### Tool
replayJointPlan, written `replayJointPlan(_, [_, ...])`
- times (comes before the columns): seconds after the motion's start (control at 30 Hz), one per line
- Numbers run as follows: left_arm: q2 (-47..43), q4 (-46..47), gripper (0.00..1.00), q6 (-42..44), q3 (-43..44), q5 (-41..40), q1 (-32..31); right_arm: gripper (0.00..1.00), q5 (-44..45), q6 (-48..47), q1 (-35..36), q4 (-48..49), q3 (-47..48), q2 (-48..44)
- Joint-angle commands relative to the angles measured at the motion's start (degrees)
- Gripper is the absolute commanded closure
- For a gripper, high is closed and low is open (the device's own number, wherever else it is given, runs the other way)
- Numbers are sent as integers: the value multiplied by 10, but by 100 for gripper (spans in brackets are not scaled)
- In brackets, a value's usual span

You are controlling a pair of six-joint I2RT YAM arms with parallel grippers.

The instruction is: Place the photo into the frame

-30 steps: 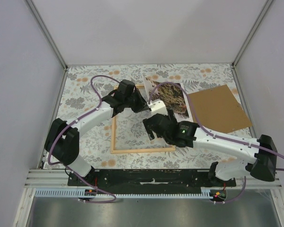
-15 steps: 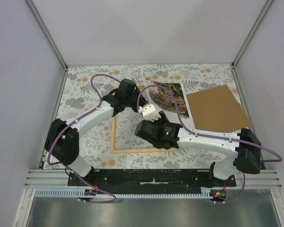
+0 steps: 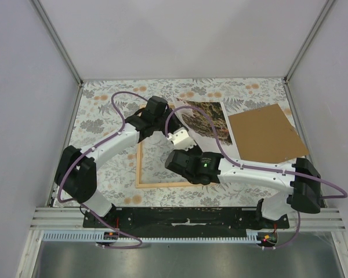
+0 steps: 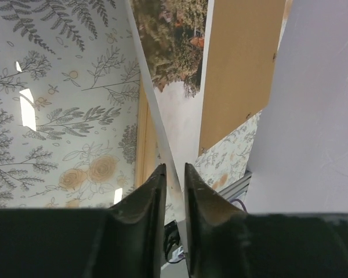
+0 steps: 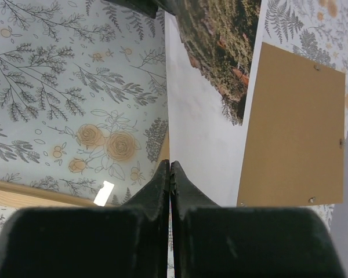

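Observation:
The photo [image 3: 204,117] lies at the frame's far right corner, its left edge lifted off the table. In the right wrist view my right gripper [image 5: 170,163] is shut on the photo's [image 5: 204,139] white margin. In the left wrist view my left gripper [image 4: 174,168] has its jaws a narrow gap apart, and the photo's [image 4: 175,40] edge runs through that gap. The light wooden frame [image 3: 140,165] lies flat on the floral cloth, and both arms reach over it. A strip of the frame [image 4: 144,145] shows under the paper.
The brown backing board [image 3: 268,133] lies flat just right of the photo, near the right wall. It also shows as the backing board [image 5: 293,127] past the photo's edge. The enclosure's walls close in the floral cloth [image 3: 104,98] on three sides.
My right arm turned a little over the frame and its gripper closed on the photo's edge. My left gripper's jaws have parted slightly around the paper. The photo shifted a little left.

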Motion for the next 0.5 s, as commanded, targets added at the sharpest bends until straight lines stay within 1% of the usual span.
replayJointPlan(0.0, [-40, -6, 61, -14, 44, 11, -3, 100, 39, -46, 3, -6, 40, -58])
replayJointPlan(0.03, [-49, -9, 43, -7, 50, 10, -3, 100, 40, -65, 3, -7, 43, -72])
replayJointPlan(0.07, [-57, -17, 30, 4, 59, 3, -2, 100, 37, -83, 4, -7, 49, -89])
replayJointPlan(0.1, [-67, -36, 22, 20, 69, -7, -1, 100, 32, -110, 3, -7, 57, -102])
replayJointPlan(0.13, [-78, -51, 16, 40, 87, -24, 0, 100, 26, -133, 4, -7, 65, -119])
replayJointPlan(0.2, [-94, -91, 10, 96, 129, -55, 7, 100, 10, -181, 4, -13, 86, -146])
replayJointPlan(0.27, [-97, -127, 9, 168, 202, -62, 24, 100, -7, -201, 3, -46, 123, -163])
replayJointPlan(0.33, [-94, -163, 9, 244, 271, -89, 29, 100, -20, -210, 3, -82, 156, -171])
replayJointPlan(0.37, [-98, -171, 9, 285, 295, -106, 29, 100, -35, -216, 4, -97, 169, -176])
replayJointPlan(0.47, [-113, -157, 8, 398, 342, -101, 30, 100, -73, -224, 3, -137, 203, -184])
